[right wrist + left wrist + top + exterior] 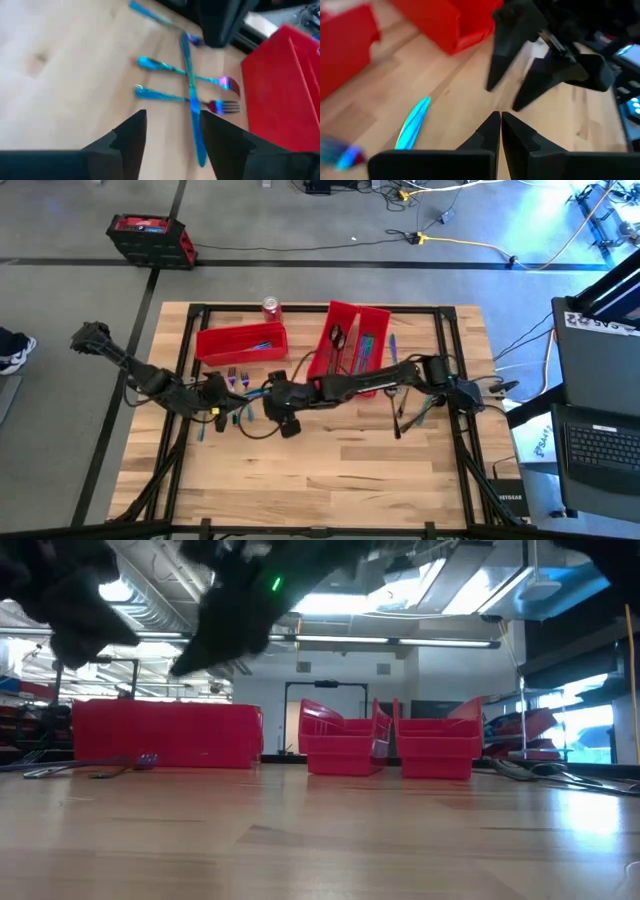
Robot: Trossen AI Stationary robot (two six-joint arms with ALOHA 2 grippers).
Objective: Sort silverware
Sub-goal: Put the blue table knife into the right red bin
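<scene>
Several iridescent blue-teal forks and a knife lie loose on the wooden table (330,470) left of centre; this silverware (238,380) shows close up in the right wrist view (190,100), the knife (194,120) lying across two forks. My right gripper (170,142) reaches across the table and hovers open above this pile (260,396), touching nothing. My left gripper (500,127) is shut and empty, just left of it (222,400), facing the right gripper's fingers (520,75). One teal piece (412,125) lies flat beside it.
A long red bin (240,342) lies behind the pile and two more red bins (348,345) stand slanted at centre back, with silverware inside. A red soda can (270,306) stands at the far edge. More loose pieces (400,415) lie at the right, under the right arm.
</scene>
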